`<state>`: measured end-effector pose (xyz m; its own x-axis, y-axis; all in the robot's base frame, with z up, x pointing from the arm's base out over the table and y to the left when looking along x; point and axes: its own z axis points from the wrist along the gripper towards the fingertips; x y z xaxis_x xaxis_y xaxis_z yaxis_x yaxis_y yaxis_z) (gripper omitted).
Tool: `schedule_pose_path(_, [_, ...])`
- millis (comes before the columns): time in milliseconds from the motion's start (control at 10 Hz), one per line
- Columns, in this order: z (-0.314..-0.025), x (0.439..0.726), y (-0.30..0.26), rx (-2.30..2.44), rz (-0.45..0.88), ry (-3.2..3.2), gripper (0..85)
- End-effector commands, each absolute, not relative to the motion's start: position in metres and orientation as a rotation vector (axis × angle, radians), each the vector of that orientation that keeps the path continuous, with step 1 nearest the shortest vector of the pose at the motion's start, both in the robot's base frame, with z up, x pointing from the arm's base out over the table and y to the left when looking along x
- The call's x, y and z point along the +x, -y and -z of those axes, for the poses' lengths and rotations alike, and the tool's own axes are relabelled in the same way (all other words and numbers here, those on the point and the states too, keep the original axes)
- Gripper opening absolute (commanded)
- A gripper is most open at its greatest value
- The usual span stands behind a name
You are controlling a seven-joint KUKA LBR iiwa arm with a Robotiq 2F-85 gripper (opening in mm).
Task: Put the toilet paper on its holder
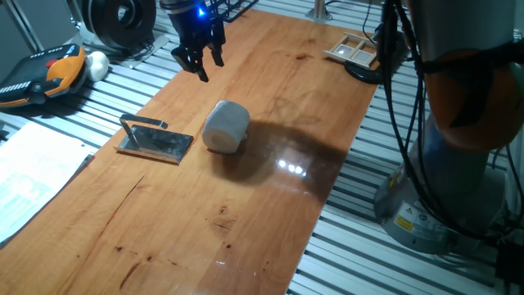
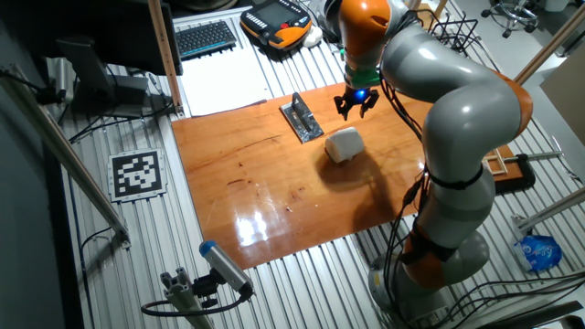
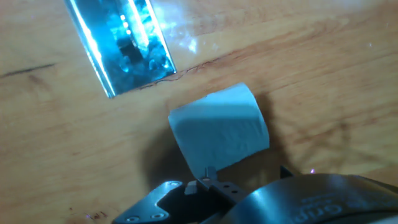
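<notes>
The toilet paper [image 1: 225,125] is a fat white roll lying on its side on the wooden table; it also shows in the other fixed view [image 2: 344,144] and the hand view [image 3: 221,134]. The holder [image 1: 155,141] is a shiny grey plate with a raised bar, lying flat just left of the roll [image 2: 303,119] [image 3: 121,43]. My gripper [image 1: 199,57] hangs above the table behind the roll, apart from it, open and empty [image 2: 355,108]. In the hand view the hand's body and fingers show at the bottom edge.
A pale wooden framed tray [image 1: 354,49] sits at the table's far corner. An orange teach pendant [image 1: 49,74] and a small white ball [image 1: 97,64] lie off the table to the left, with paper sheets [image 1: 33,176]. My arm's base [image 1: 458,164] stands at the right.
</notes>
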<state>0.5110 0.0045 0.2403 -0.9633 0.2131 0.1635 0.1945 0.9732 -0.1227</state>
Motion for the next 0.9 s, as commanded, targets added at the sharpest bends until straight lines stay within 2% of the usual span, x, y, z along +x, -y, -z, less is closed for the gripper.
schedule_pose_path(0, [-0.240, 0.511, -0.005, -0.352, -0.151, 2.936, 51.0])
schedule_pose_path(200, [-0.238, 0.512, -0.006, -0.383, -0.112, 2.924, 51.0])
schedule_pose_path(800, [-0.229, 0.526, -0.011, -0.400, -0.140, 2.887, 51.0])
